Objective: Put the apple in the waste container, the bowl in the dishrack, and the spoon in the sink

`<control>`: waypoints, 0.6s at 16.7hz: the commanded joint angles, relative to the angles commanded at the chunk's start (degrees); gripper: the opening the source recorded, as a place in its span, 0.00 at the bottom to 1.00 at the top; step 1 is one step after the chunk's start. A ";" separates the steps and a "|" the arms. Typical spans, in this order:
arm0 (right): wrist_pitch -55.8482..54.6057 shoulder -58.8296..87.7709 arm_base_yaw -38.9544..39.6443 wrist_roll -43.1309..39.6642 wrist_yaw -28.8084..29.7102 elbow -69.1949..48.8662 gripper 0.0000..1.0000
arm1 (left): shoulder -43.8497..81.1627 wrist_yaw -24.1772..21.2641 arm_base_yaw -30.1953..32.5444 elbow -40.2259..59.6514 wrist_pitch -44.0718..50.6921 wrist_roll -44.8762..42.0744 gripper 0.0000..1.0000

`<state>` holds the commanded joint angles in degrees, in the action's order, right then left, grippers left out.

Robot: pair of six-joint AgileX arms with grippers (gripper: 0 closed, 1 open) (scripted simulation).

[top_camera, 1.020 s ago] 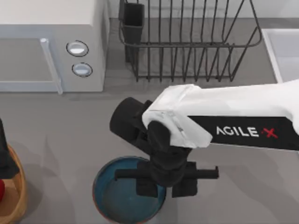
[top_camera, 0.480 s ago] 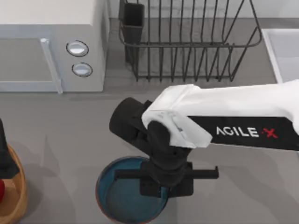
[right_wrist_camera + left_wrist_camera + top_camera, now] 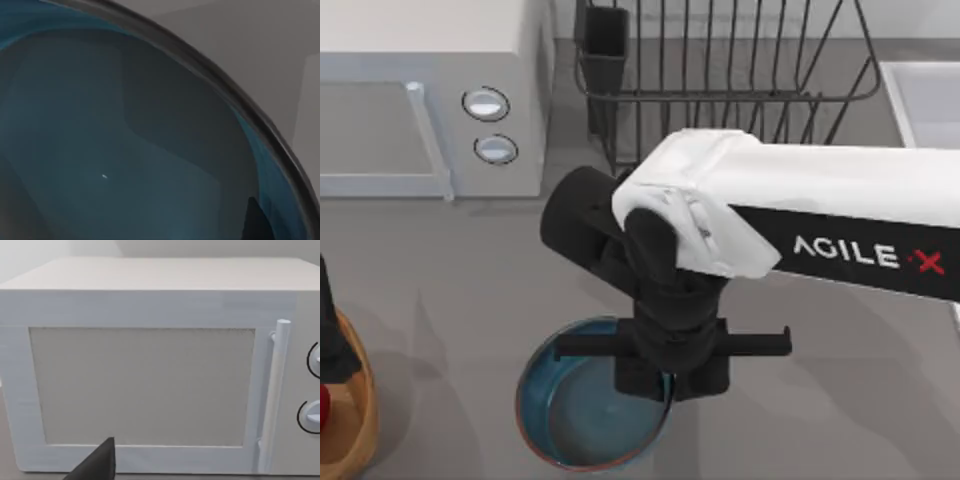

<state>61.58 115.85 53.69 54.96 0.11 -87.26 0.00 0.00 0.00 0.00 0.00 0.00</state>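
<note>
Fingers of the right gripper [image 3: 670, 385] clamp the right rim of the bowl [image 3: 575, 415], low on the table's [image 3: 470, 290] centre. Right arm lettering reads "AGILE X".

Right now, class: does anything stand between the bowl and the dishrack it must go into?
Nothing visible on the table does. The bowl sits near the front edge with the right gripper at its rim; the dishrack stands behind it, bare grey table between. The right arm itself crosses above that stretch.
</note>
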 joint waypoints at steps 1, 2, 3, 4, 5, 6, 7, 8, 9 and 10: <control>3.07 -0.64 -0.01 -0.04 0.00 -1.96 0.00 | 0.00 0.00 0.00 0.00 0.00 0.00 1.00; 5.88 -1.29 -0.02 -0.10 0.00 -3.86 0.00 | 0.00 0.00 0.00 0.00 0.00 0.00 1.00; 8.13 -1.94 -0.04 -0.17 -0.01 -5.57 0.00 | 0.00 0.00 0.00 0.00 0.00 0.00 1.00; 9.77 -2.54 -0.08 -0.26 -0.01 -6.96 0.00 | 0.00 0.00 0.00 0.00 0.00 0.00 1.00; 10.78 -3.01 -0.13 -0.34 -0.01 -7.86 0.00 | 0.00 0.00 0.00 0.00 0.00 0.00 1.00; 11.20 -3.25 -0.16 -0.40 -0.01 -8.24 0.00 | 0.00 0.00 0.00 0.00 0.00 0.00 1.00; 11.20 -3.25 -0.16 -0.40 -0.01 -8.24 0.00 | 0.00 0.00 0.00 0.00 0.00 0.00 1.00; 11.20 -3.25 -0.16 -0.40 -0.01 -8.24 0.00 | 0.00 0.00 0.00 0.00 0.00 0.00 1.00; 11.02 -3.05 -0.03 -0.33 -0.04 -8.10 0.00 | 0.00 0.00 0.00 0.00 0.00 0.00 1.00; 10.93 -3.11 -0.01 -0.42 0.06 -8.08 0.00 | 0.00 0.00 0.00 0.00 0.00 0.00 1.00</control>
<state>72.51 112.74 53.69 54.53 0.16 -95.34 0.00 0.00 0.00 0.00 0.00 0.00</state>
